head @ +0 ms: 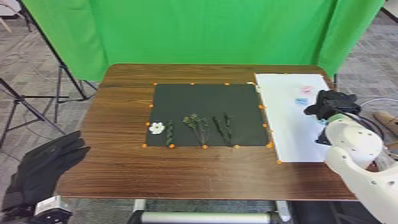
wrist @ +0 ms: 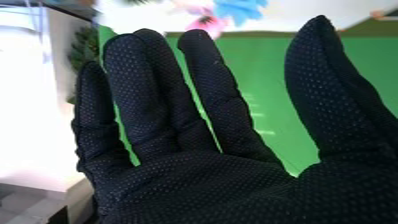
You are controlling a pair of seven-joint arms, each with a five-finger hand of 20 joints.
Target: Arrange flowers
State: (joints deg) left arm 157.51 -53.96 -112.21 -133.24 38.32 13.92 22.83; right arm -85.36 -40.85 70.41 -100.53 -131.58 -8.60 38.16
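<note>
Right hand (head: 334, 101) open, fingers extended and thumb spread well aside, it holds nothing; it is over the white sheet (head: 298, 140), to the right of the black mat (head: 188, 96). That spread probably leaves room to close on a small bloom. A pink flower (head: 306, 89) and a blue flower (head: 302, 101) lie near it, right of the mat, apparently set out as a supply within its reach. On the mat, near its front edge, lie a white flower (head: 157, 128) at the left, a slim green sprig (head: 170, 135) beside it, leafy stems (head: 197, 125) towards the middle and dark stems (head: 222, 129) to their right. They run roughly upright in a row, perhaps so that blooms can crown them. The left hand (head: 44, 160), fingers loosely extended and empty, is left of the mat, leaving the working side free.
</note>
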